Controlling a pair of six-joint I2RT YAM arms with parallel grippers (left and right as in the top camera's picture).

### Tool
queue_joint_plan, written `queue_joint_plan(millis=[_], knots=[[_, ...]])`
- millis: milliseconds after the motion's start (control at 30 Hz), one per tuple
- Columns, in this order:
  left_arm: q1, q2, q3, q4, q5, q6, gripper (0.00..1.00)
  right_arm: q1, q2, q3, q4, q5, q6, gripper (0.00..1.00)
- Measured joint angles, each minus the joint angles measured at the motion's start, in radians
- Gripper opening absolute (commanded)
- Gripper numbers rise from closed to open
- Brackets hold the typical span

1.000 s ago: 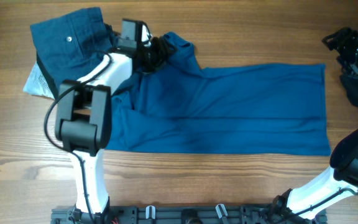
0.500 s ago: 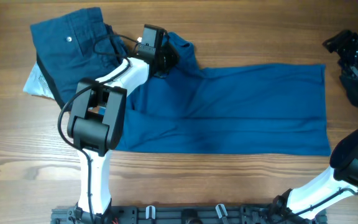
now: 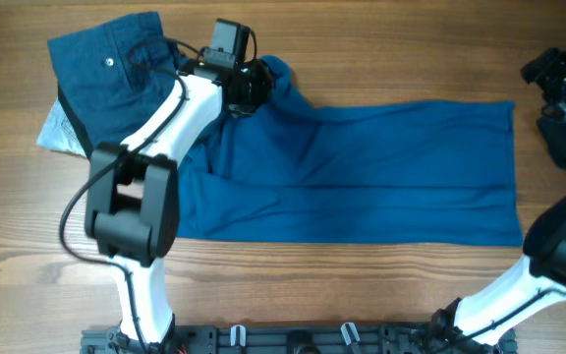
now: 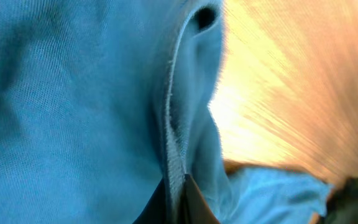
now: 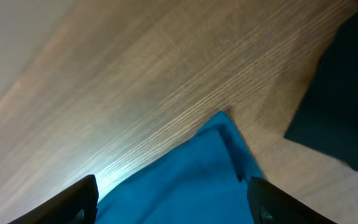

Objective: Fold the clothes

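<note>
Overhead: the left end effector [image 3: 252, 87] has its tips buried in bunched shirt [image 3: 381, 167] at 11 o'clock. The left arm covers the shirt's 9 o'clock end and part of the trousers [image 3: 106, 69]. A pale item [image 3: 52, 130] under the trousers is mostly hidden, unidentifiable. The right end effector [image 3: 550, 71] and a dark mass [image 3: 564, 138] are clipped at the 3 o'clock edge.
Left wrist: heavily blurred; fingers [image 4: 197, 208] are slivers at 6 o'clock.
Right wrist: shirt corner cut at 6 o'clock.

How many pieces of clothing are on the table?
2: blue shirt spread across the middle, navy trousers folded at top left. A dark heap at the right edge may be a third.
</note>
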Motion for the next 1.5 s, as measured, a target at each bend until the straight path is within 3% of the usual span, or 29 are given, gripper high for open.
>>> queue_joint_plan(millis=[100, 267, 367, 533, 633, 667, 733, 1033, 1200, 1500], knots=[[-0.001, -0.037, 0.01, -0.044, 0.003, 0.019, 0.04, 0.0, 0.082, 0.0, 0.029, 0.0, -0.003, 0.8], [-0.01, -0.039, 0.014, -0.11, 0.003, 0.032, 0.04, 0.0, 0.175, 0.0, 0.077, 0.0, -0.003, 0.72], [-0.015, -0.039, 0.014, -0.137, 0.004, 0.037, 0.04, 0.0, 0.213, 0.0, 0.102, 0.0, 0.002, 0.61], [-0.016, -0.039, 0.014, -0.175, 0.006, 0.038, 0.04, 0.003, 0.264, 0.0, 0.11, -0.003, 0.006, 0.57], [-0.016, -0.039, 0.014, -0.181, 0.006, 0.038, 0.04, 0.017, 0.281, 0.005, 0.119, 0.0, 0.007, 0.29], [-0.016, -0.039, 0.014, -0.18, 0.006, 0.038, 0.04, 0.024, 0.285, 0.006, 0.119, 0.007, 0.009, 0.13], [-0.016, -0.039, 0.014, -0.185, 0.006, 0.038, 0.04, 0.034, 0.288, 0.006, 0.118, 0.01, 0.011, 0.04], [-0.016, -0.069, 0.014, -0.232, 0.006, 0.088, 0.04, 0.015, 0.26, 0.006, 0.047, 0.011, 0.059, 0.04], [-0.016, -0.134, 0.014, -0.306, 0.006, 0.111, 0.04, -0.034, 0.124, 0.006, -0.043, 0.013, 0.064, 0.04], [-0.027, -0.166, 0.016, -0.689, 0.006, 0.135, 0.04, -0.054, 0.014, 0.006, -0.253, 0.102, 0.048, 0.04]])
